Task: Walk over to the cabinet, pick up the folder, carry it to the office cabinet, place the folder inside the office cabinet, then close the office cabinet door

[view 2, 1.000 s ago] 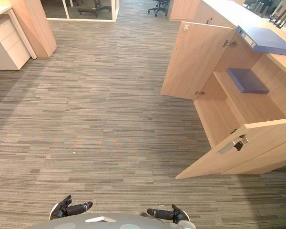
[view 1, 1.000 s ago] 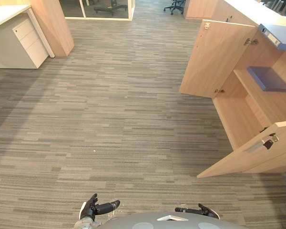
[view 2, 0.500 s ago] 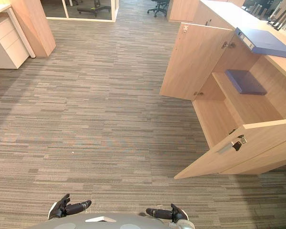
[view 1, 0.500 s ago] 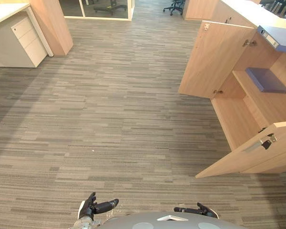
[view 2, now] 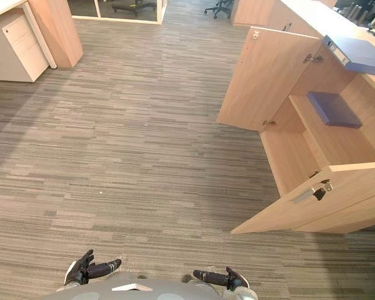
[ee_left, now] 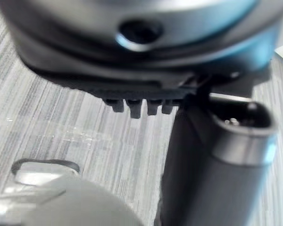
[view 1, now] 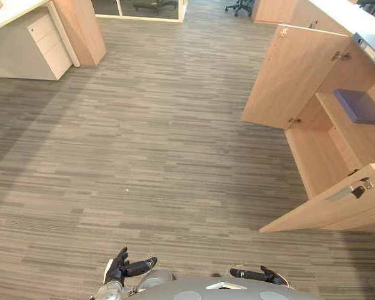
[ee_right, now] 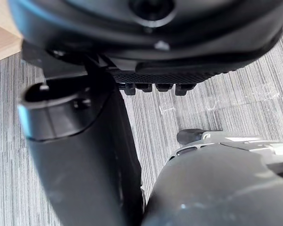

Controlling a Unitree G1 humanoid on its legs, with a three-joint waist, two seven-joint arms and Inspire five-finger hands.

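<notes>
Both dark robot hands sit low at the near edge of the head views, over the grey striped carpet. The left hand has its fingers spread loosely and its thumb out. The right hand has its thumb stretched straight toward the left one, and neither has hold of anything. The light wooden office cabinet stands well apart from them at the right, with both doors swung wide. The far door stands open at the cabinet's far end. The near door, with a metal handle and a dark key on its face, juts out over the carpet between the right hand and the cabinet's inside. A blue folder with a white spine label lies flat on the cabinet's top, and a second flat blue-violet folder lies on the shelf inside. Far off at the left, a white drawer unit stands under a desk with a wooden panel beside it. Dark office chairs stand at the far end.
</notes>
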